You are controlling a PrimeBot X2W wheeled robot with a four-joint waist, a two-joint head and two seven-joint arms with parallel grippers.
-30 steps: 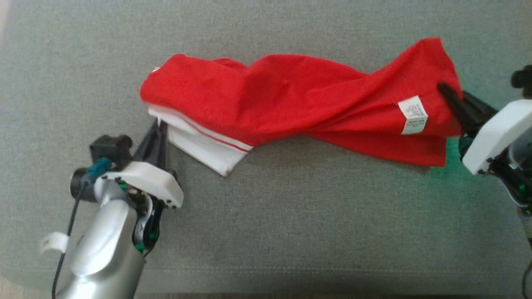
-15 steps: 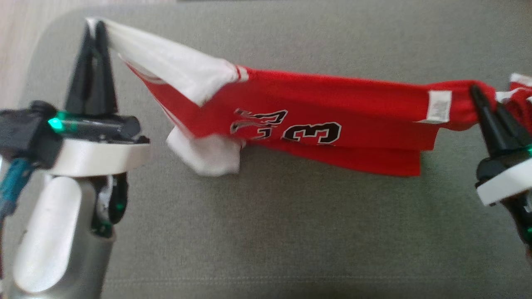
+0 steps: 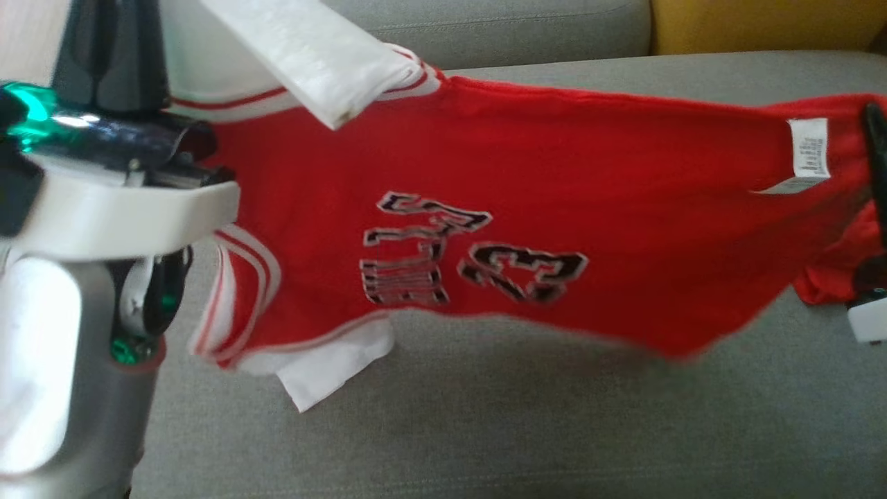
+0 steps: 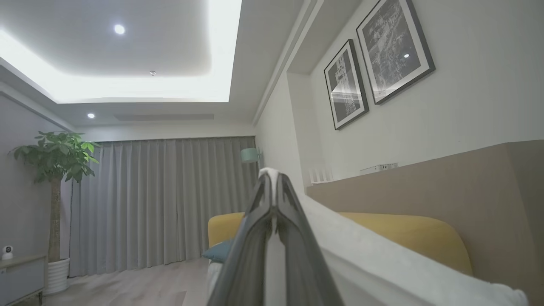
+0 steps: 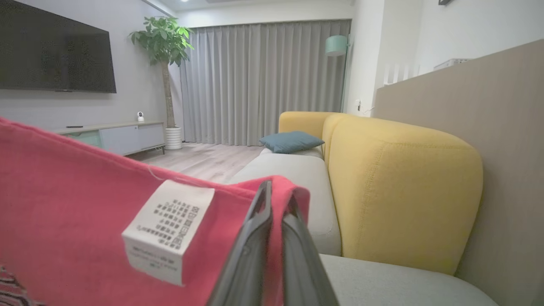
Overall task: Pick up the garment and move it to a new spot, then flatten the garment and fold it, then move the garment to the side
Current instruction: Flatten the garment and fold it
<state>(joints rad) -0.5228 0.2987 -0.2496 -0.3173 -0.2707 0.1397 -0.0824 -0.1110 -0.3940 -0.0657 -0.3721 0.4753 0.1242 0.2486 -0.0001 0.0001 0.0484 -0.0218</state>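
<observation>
Carrying the garment [image 3: 554,208], hung taut above the sofa seat [image 3: 485,430]. Pinching its white trim with the left claw [image 4: 274,178], its red edge with the right claw [image 5: 276,191]. Next: lower elsewhere, keeping tension, then flatten.

Red garment [image 3: 554,208] with white trim, stretched taut, lifted above sofa

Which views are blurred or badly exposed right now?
Head view: garment lower hem smeared by motion blur, print soft. Left wrist view: ceiling light blown out, room dim. Right wrist view: background crisp, care label near lens slightly soft.
</observation>
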